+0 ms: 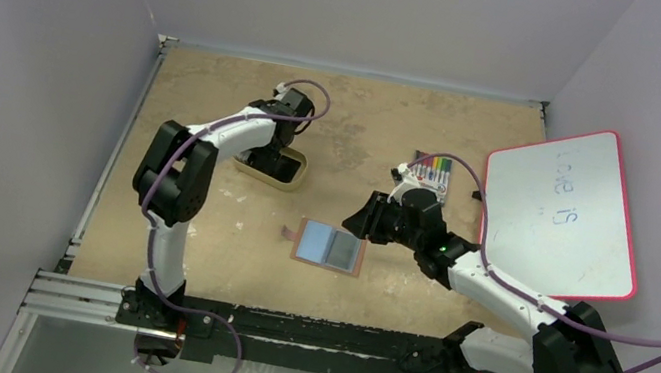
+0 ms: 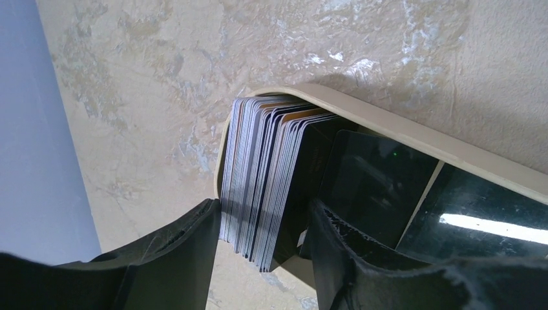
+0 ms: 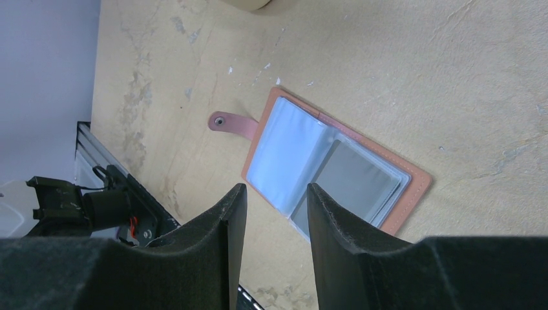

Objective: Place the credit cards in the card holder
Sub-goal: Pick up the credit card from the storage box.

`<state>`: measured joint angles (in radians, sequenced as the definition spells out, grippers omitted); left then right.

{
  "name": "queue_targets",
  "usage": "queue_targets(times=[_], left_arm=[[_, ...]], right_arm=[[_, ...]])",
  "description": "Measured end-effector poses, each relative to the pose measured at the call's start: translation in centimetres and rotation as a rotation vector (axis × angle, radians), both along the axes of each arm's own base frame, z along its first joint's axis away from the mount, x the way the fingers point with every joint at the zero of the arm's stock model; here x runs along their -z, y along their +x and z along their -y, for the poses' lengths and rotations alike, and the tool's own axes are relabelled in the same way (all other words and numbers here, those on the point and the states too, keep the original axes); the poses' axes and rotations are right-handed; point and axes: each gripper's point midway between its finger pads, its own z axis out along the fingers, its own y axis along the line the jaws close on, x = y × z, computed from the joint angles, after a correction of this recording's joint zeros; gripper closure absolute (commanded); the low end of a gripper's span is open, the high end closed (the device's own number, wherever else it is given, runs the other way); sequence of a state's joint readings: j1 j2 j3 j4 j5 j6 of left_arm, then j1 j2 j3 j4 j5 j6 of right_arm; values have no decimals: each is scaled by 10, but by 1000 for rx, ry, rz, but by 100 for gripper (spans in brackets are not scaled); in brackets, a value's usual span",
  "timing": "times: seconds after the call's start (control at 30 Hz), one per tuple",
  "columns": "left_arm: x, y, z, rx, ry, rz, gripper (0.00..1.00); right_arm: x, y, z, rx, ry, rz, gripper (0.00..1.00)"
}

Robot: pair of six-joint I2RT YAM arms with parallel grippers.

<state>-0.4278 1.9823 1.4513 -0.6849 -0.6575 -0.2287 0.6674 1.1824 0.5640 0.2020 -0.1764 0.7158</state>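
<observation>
The credit cards [image 2: 265,174] stand on edge as a thick stack in a tan oval tray [image 2: 388,129]; more dark cards [image 2: 381,181] lean beside them. My left gripper [image 2: 265,216] is open over the tray [image 1: 292,180], its fingers [image 2: 194,252] straddling the end of the stack. The card holder [image 1: 330,245] lies open on the table, brown outside, blue-grey pockets up, snap strap to the left. In the right wrist view the card holder [image 3: 336,168] lies just ahead of my right gripper [image 3: 276,194], which is open, empty and hovering at its right edge [image 1: 364,218].
A pack of coloured markers [image 1: 432,175] lies behind the right arm. A white board with a pink rim [image 1: 561,210] leans at the right wall. The table's metal front rail [image 1: 282,331] runs along the near edge.
</observation>
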Motion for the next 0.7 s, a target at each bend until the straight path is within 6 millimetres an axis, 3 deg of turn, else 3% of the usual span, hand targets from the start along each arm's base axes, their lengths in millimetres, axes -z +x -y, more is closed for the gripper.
queue_targets(times=[0.17, 0.5, 0.7], left_arm=[[-2, 1, 0, 2, 5, 3, 64], [-7, 4, -2, -1, 15, 13, 77], [-9, 4, -1, 0, 15, 11, 77]], right_arm=[[0, 0, 0, 0, 0, 0, 58], [0, 0, 0, 0, 0, 0, 58], [0, 0, 0, 0, 0, 0, 58]])
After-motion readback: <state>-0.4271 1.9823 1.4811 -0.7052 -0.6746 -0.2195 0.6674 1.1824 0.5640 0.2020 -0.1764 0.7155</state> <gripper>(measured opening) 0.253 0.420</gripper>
